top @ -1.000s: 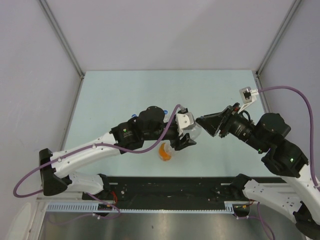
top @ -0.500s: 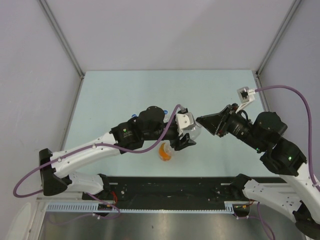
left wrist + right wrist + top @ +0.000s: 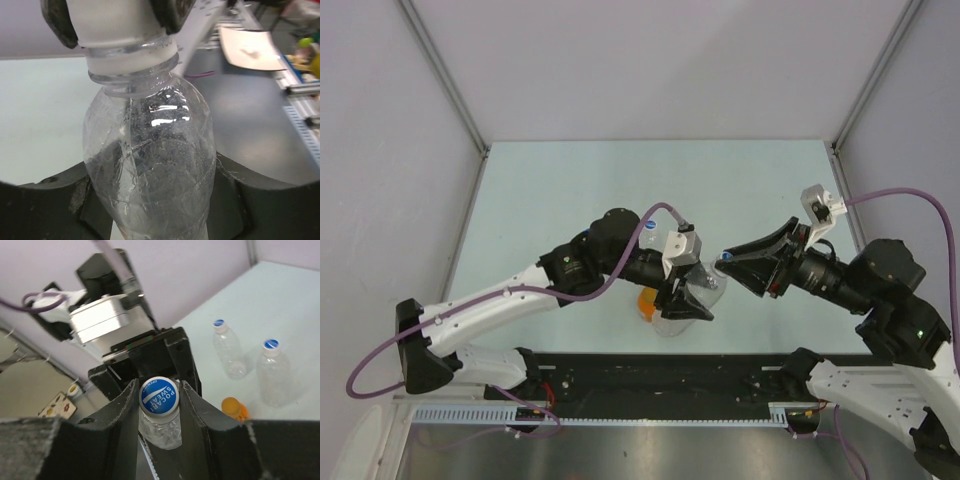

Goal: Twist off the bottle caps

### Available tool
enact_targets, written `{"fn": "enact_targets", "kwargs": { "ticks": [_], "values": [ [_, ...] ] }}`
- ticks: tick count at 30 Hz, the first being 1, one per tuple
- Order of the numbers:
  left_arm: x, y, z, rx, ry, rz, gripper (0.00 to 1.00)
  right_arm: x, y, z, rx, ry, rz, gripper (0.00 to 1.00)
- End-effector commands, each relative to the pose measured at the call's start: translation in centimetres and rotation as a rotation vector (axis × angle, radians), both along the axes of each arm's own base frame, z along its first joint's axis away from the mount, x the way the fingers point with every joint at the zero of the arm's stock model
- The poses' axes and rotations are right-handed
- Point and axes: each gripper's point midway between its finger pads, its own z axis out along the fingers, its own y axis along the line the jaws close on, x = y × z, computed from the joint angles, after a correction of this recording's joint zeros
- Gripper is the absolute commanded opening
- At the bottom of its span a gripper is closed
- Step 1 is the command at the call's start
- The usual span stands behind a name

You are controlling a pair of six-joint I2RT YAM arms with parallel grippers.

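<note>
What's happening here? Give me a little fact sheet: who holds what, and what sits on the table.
Left gripper: shut on the body of a clear bottle
Right gripper: shut on the blue cap of that bottle
Cap state: on the neck, not off
Table: two more clear bottles with blue caps, one orange bottle with orange cap

left hand (image 3: 692, 302) and right hand (image 3: 724, 263) clenched
</note>
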Motion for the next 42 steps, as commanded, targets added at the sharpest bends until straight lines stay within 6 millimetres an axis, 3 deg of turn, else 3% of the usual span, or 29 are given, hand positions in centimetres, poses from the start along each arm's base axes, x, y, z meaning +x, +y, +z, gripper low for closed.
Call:
{"fn": "enact_targets", "kwargs": {
  "ticks": [1,11,17,22,25,26,27,32,42],
  "values": [
    [-8.1,3.0,4.8,-0.15,0.052,-0.47,0.0,-1.6,1.1,2.2,0.009,-0.202,0.137,0.0],
    [-10.6,5.0,6.0,-0.183,0.069,-0.69,0.0,-7.6,1.5,3.5,0.028,-0.395,0.467,0.0],
    [-10.7,4.9,5.7,-0.176,0.079,-0.708,0.0,-8.7,1.2,3.4,0.011,-0.443,0.528,0.0],
    [-8.6,3.1,3.8,-0.1,0.048,-0.562,0.0,-7.0,1.0,3.3,-0.024,-0.403,0.422,0.03],
    [-6.1,1.6,3.1,-0.068,-0.003,-0.402,0.0,-5.0,0.8,2.9,-0.045,-0.345,0.317,0.27],
    [-4.8,1.0,2.7,-0.053,-0.02,-0.322,0.0,-4.2,0.7,2.7,-0.054,-0.327,0.271,0.42],
    [-4.1,0.9,2.4,-0.046,-0.037,-0.286,0.0,-3.8,0.7,2.3,-0.064,-0.3,0.251,0.49],
    [-0.4,-0.2,1.1,-0.007,-0.092,-0.069,0.0,-1.3,0.3,1.5,-0.084,-0.22,0.116,0.66],
    [6.6,-0.4,1.0,0.019,-0.187,0.317,0.0,3.3,-2.9,2.0,-0.004,-0.065,-0.241,0.73]
  ]
}}
